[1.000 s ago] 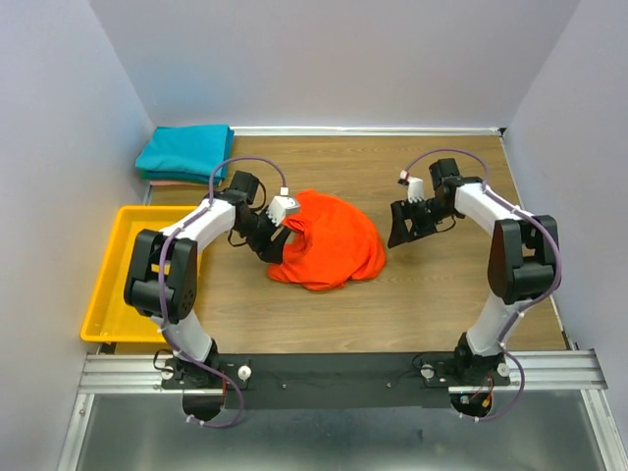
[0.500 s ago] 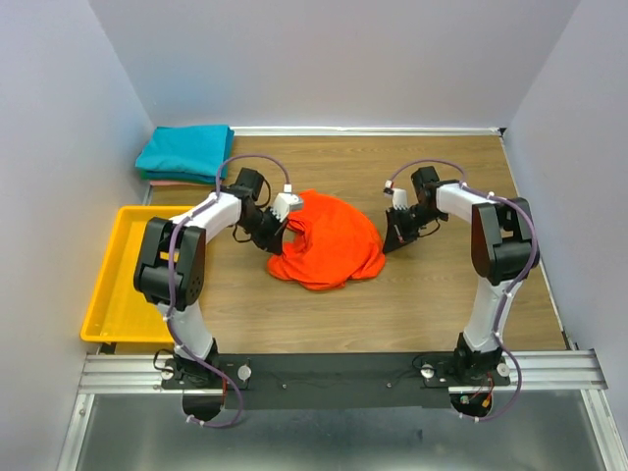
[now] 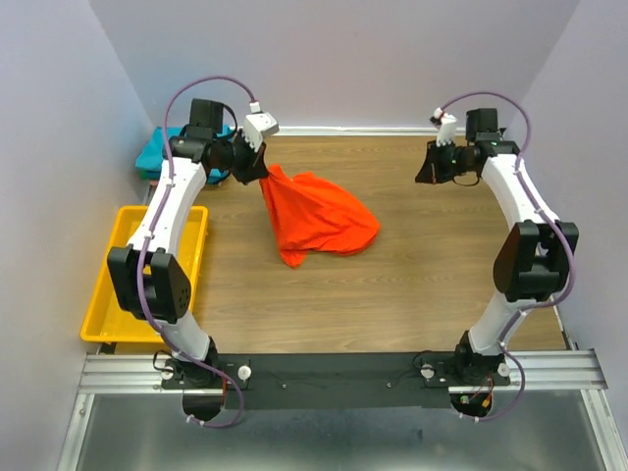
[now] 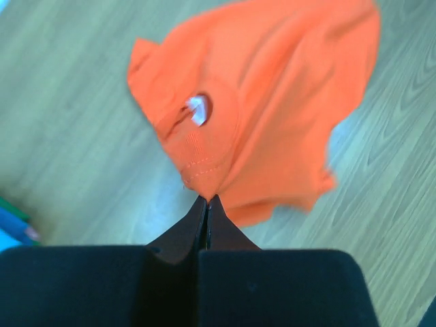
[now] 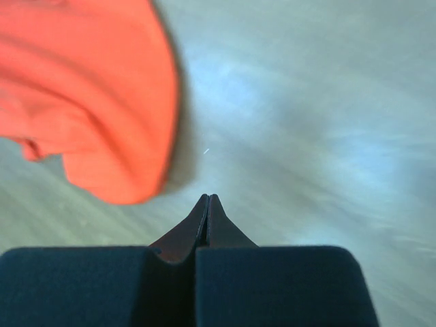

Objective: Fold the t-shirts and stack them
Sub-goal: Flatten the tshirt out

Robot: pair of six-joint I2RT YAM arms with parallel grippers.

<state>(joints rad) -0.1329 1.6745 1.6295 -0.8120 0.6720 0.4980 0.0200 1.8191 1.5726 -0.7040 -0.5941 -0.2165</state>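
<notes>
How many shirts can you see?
2: an orange shirt, pinched by the left claw, and a folded teal shirt in the far left corner. Another may hide under the teal one.

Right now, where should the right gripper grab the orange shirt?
Grip the shirt by its right edge, lying on the table nearest the right gripper, coming in low from the right. The left gripper holds its left corner up, leaving that edge slack. Open the shut, empty right jaws first.
</notes>
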